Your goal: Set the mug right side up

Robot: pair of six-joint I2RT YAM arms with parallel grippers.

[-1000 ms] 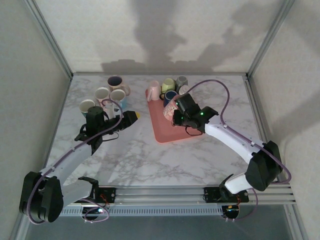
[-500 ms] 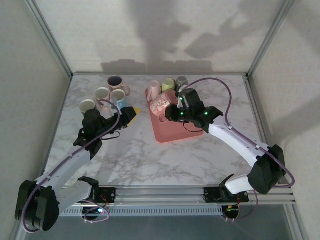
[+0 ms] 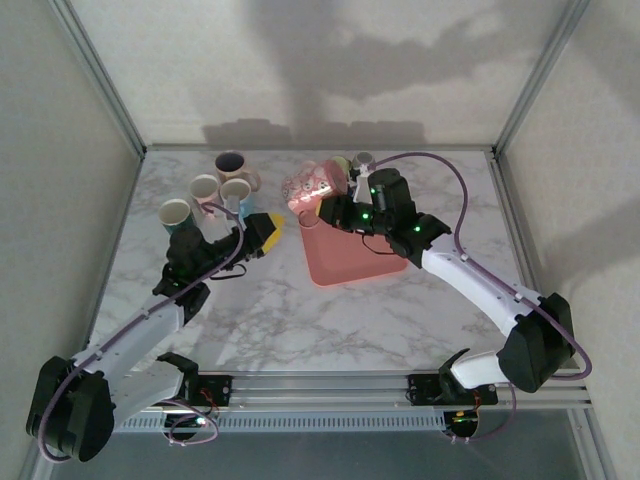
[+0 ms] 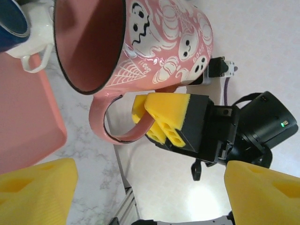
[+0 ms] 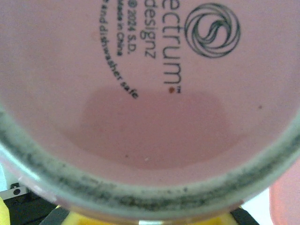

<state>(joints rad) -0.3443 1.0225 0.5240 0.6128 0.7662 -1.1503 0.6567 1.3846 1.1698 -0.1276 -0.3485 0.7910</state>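
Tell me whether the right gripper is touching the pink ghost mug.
Touching. The left wrist view shows the yellow pads of the right gripper clamped on the handle of the pink ghost mug, with no gap between them.

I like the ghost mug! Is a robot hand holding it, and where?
Yes: the right gripper pinches the pink ghost mug by its handle. The left gripper is open, holding nothing.

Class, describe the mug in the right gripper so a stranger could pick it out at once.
On the marble table lies a pink tray; above its far left corner the right gripper grips a mug by its handle. Unlike the standing mugs nearby, it hangs tilted, pink with white ghosts.
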